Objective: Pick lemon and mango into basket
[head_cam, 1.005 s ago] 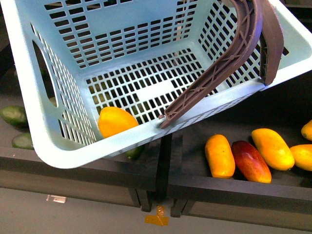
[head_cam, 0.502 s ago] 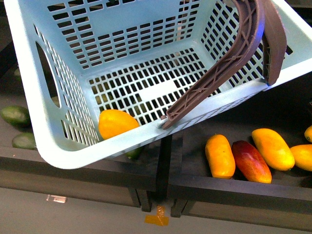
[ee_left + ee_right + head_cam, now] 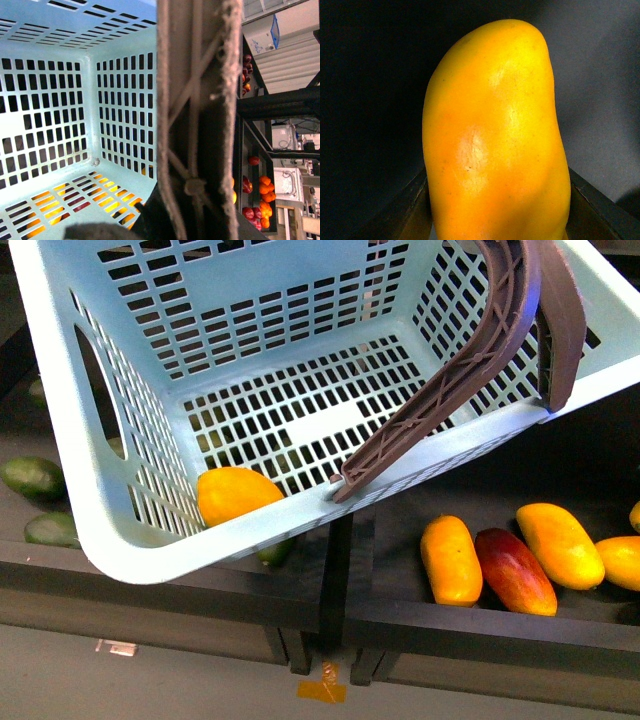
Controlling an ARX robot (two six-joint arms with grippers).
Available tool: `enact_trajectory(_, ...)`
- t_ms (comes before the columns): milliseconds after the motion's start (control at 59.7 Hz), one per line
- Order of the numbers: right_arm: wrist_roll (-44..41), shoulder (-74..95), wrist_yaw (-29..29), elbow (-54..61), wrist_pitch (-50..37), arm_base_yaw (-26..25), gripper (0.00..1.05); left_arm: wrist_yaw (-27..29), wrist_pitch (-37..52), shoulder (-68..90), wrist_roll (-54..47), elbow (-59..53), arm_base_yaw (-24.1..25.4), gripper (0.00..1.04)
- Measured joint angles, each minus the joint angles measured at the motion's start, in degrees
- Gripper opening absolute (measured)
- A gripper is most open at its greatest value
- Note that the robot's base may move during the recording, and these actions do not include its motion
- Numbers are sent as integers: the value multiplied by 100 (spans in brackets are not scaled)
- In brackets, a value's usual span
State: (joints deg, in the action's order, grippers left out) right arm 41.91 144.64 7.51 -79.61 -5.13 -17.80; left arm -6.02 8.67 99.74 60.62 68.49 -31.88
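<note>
One mango [image 3: 495, 135], long axis upright in the right wrist frame, sits clamped between the right fingers [image 3: 412, 212]. Its target, the basket [image 3: 110, 530], fills the front frame's upper left with the lemon [image 3: 235, 493] inside. I cannot tell the left fingers' state.

Right wrist view: we log the right tool [image 3: 497, 202] as two flat, matte, near-black fingers [image 3: 407, 212]. They are straight-edged, each with a paler brownish-grey strip along one edge. Surfaces finely ridged.

Left wrist view: we make out only a dark blurred mass [image 3: 150, 220] with a rounded grey fuzzy patch [image 3: 95, 231] beside it. It is too soft to say which part of the arm.
</note>
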Motion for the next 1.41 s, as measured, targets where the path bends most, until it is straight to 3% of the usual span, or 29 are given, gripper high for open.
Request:
enact_trajectory(234,-802,-1423,-789,1311,-715,-103,58,-2,0,0,2,0,0,4)
enact_trajectory(452,-2149,-3174,-1703,2651,-1886,-37,58,-2,0,0,2,0,0,4)
enact_trajectory(703,-2586,-4955,-2173,3209,-1617,402,58,-2,0,2,0,0,0,4)
enact_trajectory(821,-2487,-5549,-2109,3303,-1438,774,58,0,0,2,0,0,0,4)
enact_trajectory(955,-2267,-6015,-1720,3320,-1322,1574,58,-4,0,2,4,0,0,4)
enact_trajectory(1189,-2229,-5652,-905,2973,-1349,2621,58,0,0,0,0,0,0,4)
enact_trajectory(1407,-2197,-5191,-372,2470,-1169,3254,58,-2,0,0,2,0,0,4)
